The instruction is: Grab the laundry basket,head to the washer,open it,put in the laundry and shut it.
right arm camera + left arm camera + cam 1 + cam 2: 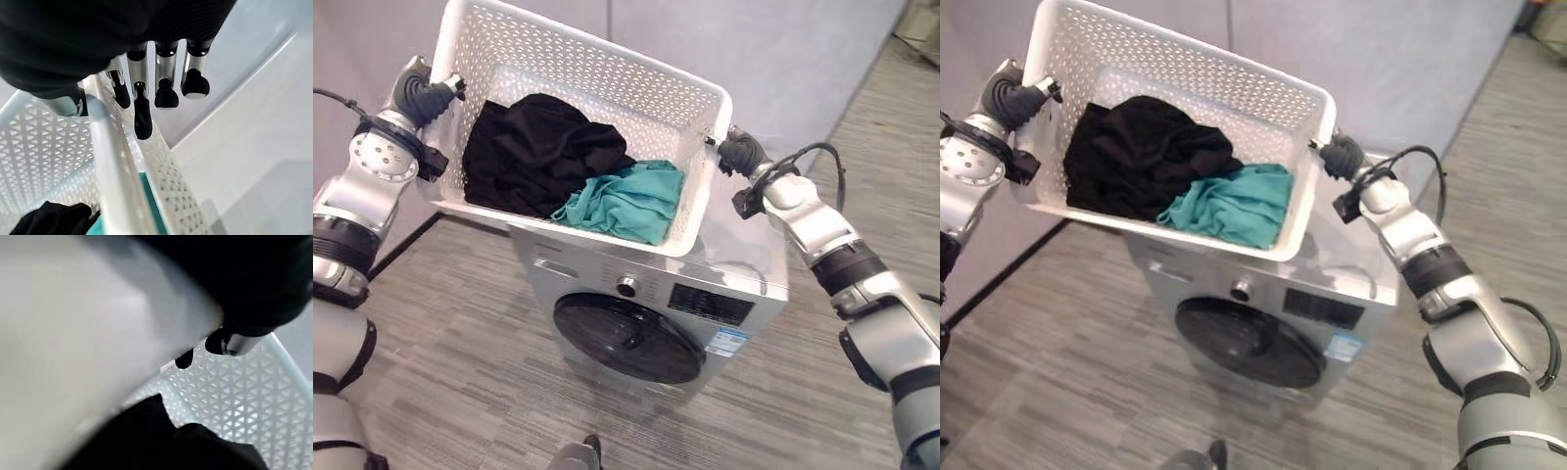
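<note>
The left robot hand (429, 95) clamps the laundry basket (607, 78) rim at ten o'clock in the left eye view; the right robot hand (736, 154) grips the rim at three o'clock. The basket, holding black laundry (533, 147) and a teal garment (626, 201), hangs above the washer (646, 313), whose door (626, 338) is closed. In the right wrist view, fingers (142, 105) curl over the rim.

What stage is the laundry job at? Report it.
Done: both hands, left hand and right hand, grip the basket rims, held above the washer. In hand: carrying the clothes. Left: the door is shut; open, load, close.
</note>
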Tool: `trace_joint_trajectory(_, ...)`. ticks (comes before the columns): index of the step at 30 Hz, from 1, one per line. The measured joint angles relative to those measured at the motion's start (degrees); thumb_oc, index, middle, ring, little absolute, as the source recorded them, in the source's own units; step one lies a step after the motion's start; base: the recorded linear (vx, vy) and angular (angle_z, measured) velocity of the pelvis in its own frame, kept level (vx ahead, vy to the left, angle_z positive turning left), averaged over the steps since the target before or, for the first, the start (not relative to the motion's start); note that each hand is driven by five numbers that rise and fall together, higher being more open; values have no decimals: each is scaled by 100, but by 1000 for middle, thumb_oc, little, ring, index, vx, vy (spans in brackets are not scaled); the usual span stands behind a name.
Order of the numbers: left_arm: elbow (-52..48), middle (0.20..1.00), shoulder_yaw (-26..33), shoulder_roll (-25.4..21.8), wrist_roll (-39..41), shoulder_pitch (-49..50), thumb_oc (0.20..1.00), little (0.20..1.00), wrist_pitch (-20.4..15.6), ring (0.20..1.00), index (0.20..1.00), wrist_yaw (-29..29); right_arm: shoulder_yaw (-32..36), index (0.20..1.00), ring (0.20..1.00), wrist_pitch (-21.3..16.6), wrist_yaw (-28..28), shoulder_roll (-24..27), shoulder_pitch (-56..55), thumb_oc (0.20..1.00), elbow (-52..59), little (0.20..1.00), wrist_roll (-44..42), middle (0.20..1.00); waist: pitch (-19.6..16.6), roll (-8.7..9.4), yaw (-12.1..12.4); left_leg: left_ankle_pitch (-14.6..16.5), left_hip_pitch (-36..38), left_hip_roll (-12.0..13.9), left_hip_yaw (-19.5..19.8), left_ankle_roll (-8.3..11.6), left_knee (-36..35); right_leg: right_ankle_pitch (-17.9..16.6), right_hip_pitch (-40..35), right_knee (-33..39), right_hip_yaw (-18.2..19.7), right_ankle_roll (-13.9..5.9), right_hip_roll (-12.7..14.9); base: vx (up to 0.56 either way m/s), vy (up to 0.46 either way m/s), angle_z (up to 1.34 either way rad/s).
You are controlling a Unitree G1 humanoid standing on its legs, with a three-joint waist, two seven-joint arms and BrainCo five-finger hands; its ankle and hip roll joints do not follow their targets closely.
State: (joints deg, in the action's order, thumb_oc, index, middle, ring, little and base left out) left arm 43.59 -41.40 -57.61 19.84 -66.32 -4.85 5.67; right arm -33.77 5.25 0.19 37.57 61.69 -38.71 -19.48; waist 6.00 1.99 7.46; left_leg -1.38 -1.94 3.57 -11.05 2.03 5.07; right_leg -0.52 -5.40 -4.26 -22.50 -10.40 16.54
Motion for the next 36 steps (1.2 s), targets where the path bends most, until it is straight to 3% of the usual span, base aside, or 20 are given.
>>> trace_joint_trajectory(5,11,200,-56,198,-14,-12,200,200,-10,200,200,-7,-14,200,200,-6,26,267,186,200,-178,200,-2,200,-19,-38,-374,-119,6,-17,68,31,-229,-2,73,38,-21,42,-34,94,168,0)
trace_joint_trajectory(7,-91,200,-57,438,-14,-2,200,200,-6,200,200,-14,-17,200,200,-23,67,537,202,200,-260,200,-2,200,-68,-144,-425,-51,-6,-275,116,-84,-261,60,170,-246,-5,12,201,77,324,19)
trace_joint_trajectory(10,-34,200,-64,748,-16,16,200,200,8,200,200,-21,-108,200,200,-40,88,759,201,200,-339,200,-5,200,-98,-354,-553,6,18,-499,249,-318,-206,70,486,-1054,425,32,536,49,180,32)
trace_joint_trajectory(11,-25,200,-98,751,-16,12,200,200,5,200,200,-34,-114,200,200,-48,95,745,230,200,-409,200,-4,200,-99,-356,-519,15,58,-552,204,-333,-224,66,539,-1168,434,30,630,67,42,-14)
trace_joint_trajectory(12,17,200,-125,751,-16,10,200,200,15,200,200,-43,-124,200,200,-54,126,682,289,200,-512,200,-4,200,-102,-349,-403,30,102,-587,96,-348,-200,14,467,-1035,57,22,737,67,5,-26)
trace_joint_trajectory(14,110,200,-179,753,-14,-2,200,200,3,200,200,-54,-128,200,200,-55,162,617,354,200,-614,200,1,200,-101,-343,-367,30,98,-601,119,-347,-211,-137,230,-621,-215,-24,713,57,4,-7)
trace_joint_trajectory(17,388,200,-269,761,-14,-69,200,200,8,200,200,-171,-214,200,200,-50,297,342,660,200,-1086,200,8,200,-94,-286,-200,29,60,-572,105,-339,-225,-233,35,-110,-214,-140,542,39,12,-1)
trace_joint_trajectory(21,695,200,-550,852,-17,-355,200,200,5,200,200,-286,-706,200,200,-53,580,240,1132,200,-1810,200,97,200,-124,-135,-34,-21,56,-493,104,-228,-337,-228,-53,192,-321,-148,388,21,0,-2)
trace_joint_trajectory(26,916,200,-908,1034,-31,-800,200,200,8,200,200,-324,-1092,200,200,-37,870,300,1579,200,-2398,200,240,200,-220,144,-162,-74,-201,-439,151,-192,-311,-239,142,190,-350,-131,340,12,-2,4)
trace_joint_trajectory(36,955,200,-963,1298,-156,-821,200,200,8,200,200,-398,-1136,200,200,-37,900,440,1806,200,-2689,200,466,200,-220,167,-272,-90,-267,-464,168,-215,-343,-254,181,246,-460,-124,345,12,5,1)
